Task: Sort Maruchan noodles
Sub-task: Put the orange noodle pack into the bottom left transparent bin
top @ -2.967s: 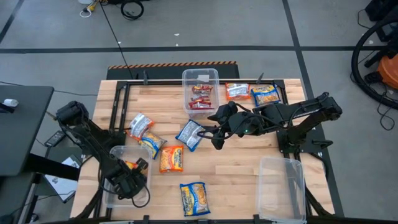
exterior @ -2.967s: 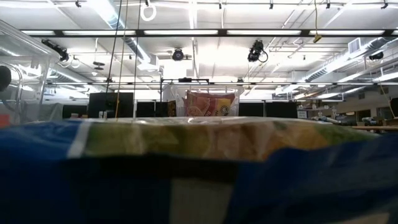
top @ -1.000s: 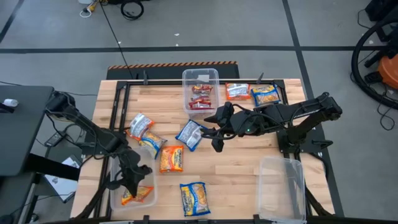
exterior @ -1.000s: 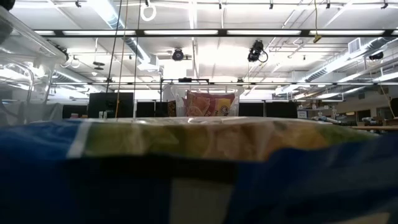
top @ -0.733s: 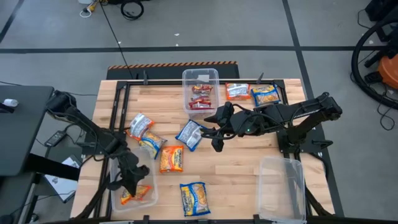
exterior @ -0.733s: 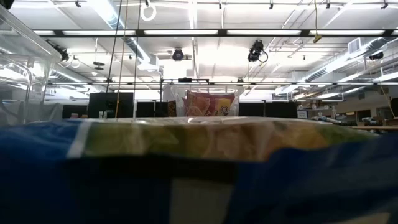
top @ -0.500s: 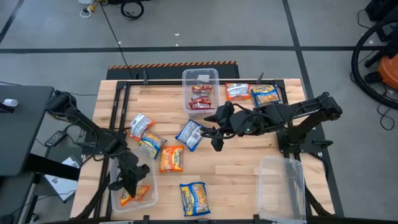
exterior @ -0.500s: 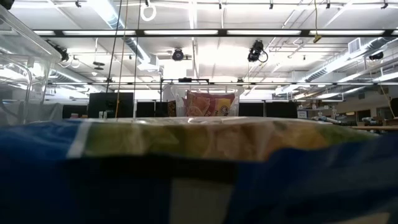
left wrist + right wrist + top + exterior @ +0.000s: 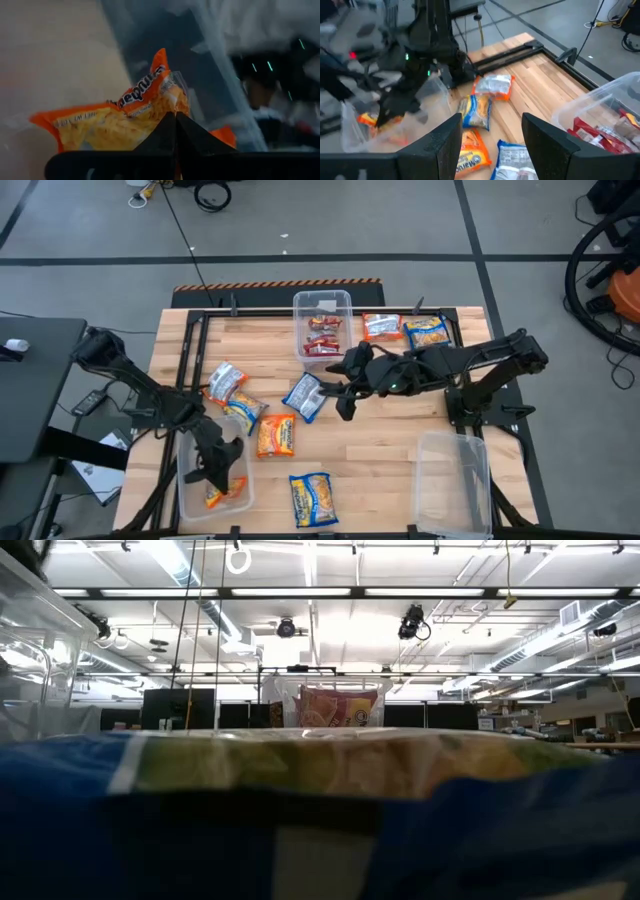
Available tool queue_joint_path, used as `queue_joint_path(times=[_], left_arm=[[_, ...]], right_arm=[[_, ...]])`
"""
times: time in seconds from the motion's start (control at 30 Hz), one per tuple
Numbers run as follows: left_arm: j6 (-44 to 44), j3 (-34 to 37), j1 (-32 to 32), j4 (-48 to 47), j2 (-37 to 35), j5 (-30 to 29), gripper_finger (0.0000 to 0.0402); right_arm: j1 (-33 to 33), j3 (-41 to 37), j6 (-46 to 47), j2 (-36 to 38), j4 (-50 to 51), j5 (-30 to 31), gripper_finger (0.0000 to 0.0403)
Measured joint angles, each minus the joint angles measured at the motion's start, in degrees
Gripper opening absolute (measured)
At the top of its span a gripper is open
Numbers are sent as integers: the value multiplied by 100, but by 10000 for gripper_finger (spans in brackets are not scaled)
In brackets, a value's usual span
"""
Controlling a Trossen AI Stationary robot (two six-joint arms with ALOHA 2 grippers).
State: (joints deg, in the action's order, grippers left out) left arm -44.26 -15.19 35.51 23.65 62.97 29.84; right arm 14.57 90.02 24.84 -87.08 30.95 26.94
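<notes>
Over the clear bin (image 9: 186, 480) at the table's front left corner, the left gripper (image 9: 214, 468) hangs with its fingers pressed together on the edge of an orange Maruchan packet (image 9: 120, 120). Toward the table's middle, the right gripper (image 9: 342, 402) hovers with its fingers half open (image 9: 439, 145), just beside a blue-and-silver packet (image 9: 306, 396).

These packets look light, with a stiff noodle block under slick, crinkly film; squeezed hard, the block would likely crack, and a pinch on the film alone could slip. Best hold, I judge, is across the short edges or a raised seam.

Left of the blue-and-silver packet lie a yellow packet (image 9: 245, 412) and a silver-and-orange one (image 9: 226, 381), close enough to be nudged. An orange packet (image 9: 276, 435) sits in front of it, a blue-and-yellow one (image 9: 313, 499) nearer the front edge. Behind it, a second bin (image 9: 345, 304) holds red packets (image 9: 322, 338); two more packets (image 9: 382, 326) (image 9: 427, 332) lie to that bin's right. An empty bin (image 9: 452, 482) waits at front right.
</notes>
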Motion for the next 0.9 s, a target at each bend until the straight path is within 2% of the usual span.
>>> queue_joint_path(times=[0.13,0.27,0.57,0.7,0.9], left_arm=[[-460,45,66,511,85,-416,8],[-528,-41,363,692,124,-859,14],[-615,-58,968,1041,577,-1716,18],[-621,-56,1072,1000,859,-1680,34],[-296,-56,1167,1201,943,-1632,94]], right_arm=[[37,-2,-287,-399,-254,-346,210],[35,-3,-621,-955,-745,-706,210],[49,-7,-1098,-1742,-906,-1012,210],[78,-7,-1549,-2061,-947,-1056,211],[106,-2,-1834,-2342,-990,-1068,215]])
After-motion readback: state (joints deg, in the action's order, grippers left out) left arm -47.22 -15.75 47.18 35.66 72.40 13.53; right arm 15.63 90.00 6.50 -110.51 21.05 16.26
